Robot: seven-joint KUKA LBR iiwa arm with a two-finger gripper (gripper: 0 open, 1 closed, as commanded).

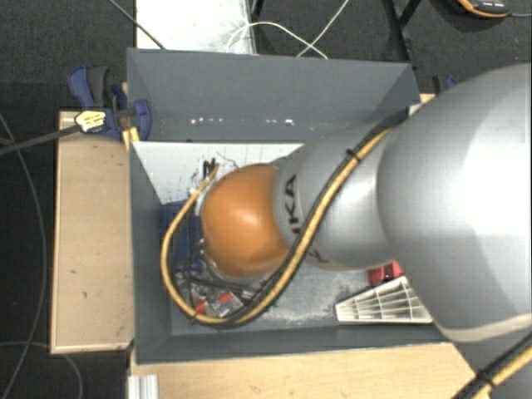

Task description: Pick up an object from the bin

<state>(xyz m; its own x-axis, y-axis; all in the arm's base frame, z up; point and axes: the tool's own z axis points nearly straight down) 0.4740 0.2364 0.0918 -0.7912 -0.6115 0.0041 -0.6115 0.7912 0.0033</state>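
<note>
My gripper (pixel 206 286) is low in the bin's front left corner, and only a dark part of its body shows under the orange cover. Right beside it on the bin floor lie small red and pale bits (pixel 218 304), tangled with dark shapes that I cannot make out. A white slatted plastic piece (pixel 384 303) lies flat at the front right, well away from the gripper. Just behind that piece is a small red thing (pixel 384 273), mostly hidden by the arm.
The arm comes in from the right and covers most of the bin's middle and right. A yellow cable loops from the arm round the cover, down to the front left floor. The bin's back wall and left wall stand close to the cover.
</note>
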